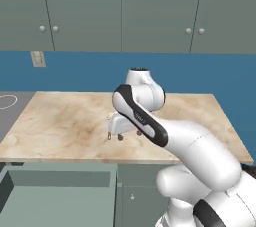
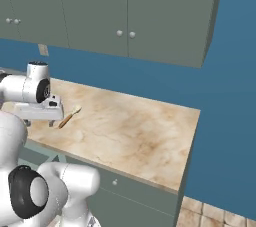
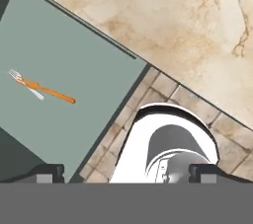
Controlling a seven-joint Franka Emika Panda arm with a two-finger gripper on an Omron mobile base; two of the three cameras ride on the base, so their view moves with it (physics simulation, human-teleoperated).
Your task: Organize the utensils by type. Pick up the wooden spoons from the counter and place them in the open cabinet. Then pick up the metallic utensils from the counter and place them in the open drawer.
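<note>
Wooden spoon lies at the left of the right base view, so the open, empty gripper should first move over its handle.

Blue wall, closed grey-green wall cupboards, tiled floor.

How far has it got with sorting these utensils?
Partly done: a thin silver utensil lies in the open drawer, crossed with an orange-handled piece I cannot identify. Nothing is in hand: the tool hangs open and empty over the counter. Left: one wooden spoon lies on the counter, to go into the cabinet.
</note>
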